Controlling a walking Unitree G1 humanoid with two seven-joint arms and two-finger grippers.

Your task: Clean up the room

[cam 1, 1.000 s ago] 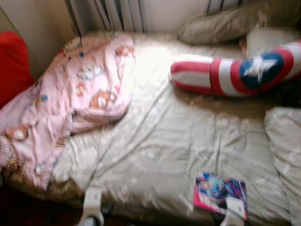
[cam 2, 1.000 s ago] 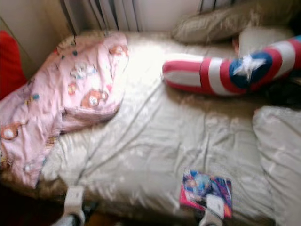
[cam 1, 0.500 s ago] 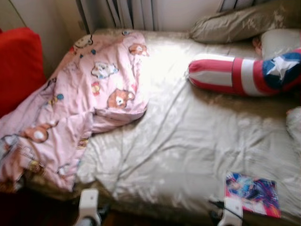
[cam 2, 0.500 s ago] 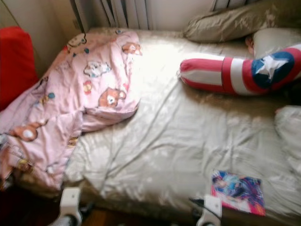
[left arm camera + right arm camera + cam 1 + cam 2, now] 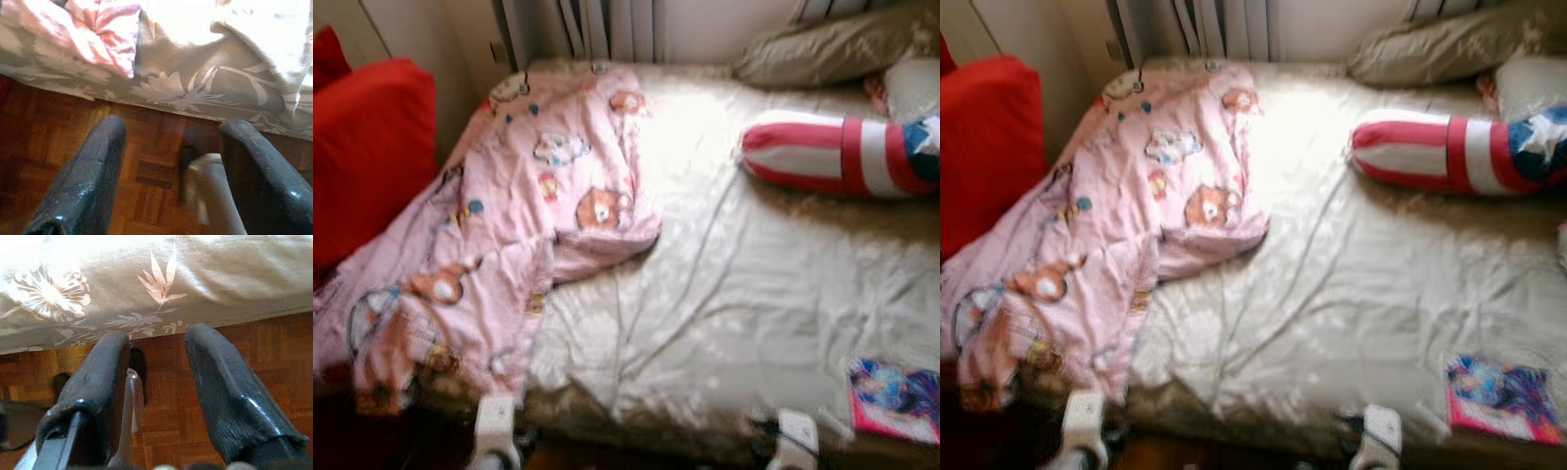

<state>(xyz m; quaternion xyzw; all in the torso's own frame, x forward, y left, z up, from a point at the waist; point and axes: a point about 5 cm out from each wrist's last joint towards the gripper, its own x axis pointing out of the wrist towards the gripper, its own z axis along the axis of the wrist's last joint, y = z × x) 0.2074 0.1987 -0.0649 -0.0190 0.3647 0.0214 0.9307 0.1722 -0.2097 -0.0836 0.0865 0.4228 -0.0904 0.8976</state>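
Note:
A pink blanket printed with cartoon bears lies crumpled over the left part of the bed and hangs off its front left corner. A colourful book rests near the bed's front right edge. A red, white and blue striped pillow lies at the back right. My left arm and right arm hang low in front of the bed. The left gripper is open over the parquet by the bed's edge. The right gripper is open too, holding nothing.
A red cushion stands to the left of the bed. Beige pillows lie at the back right under a curtain. Brown parquet floor runs along the flower-patterned bed skirt.
The head views have swung to the left: more of the red cushion shows and the book sits nearer the right edge. Nothing on the bed has moved.

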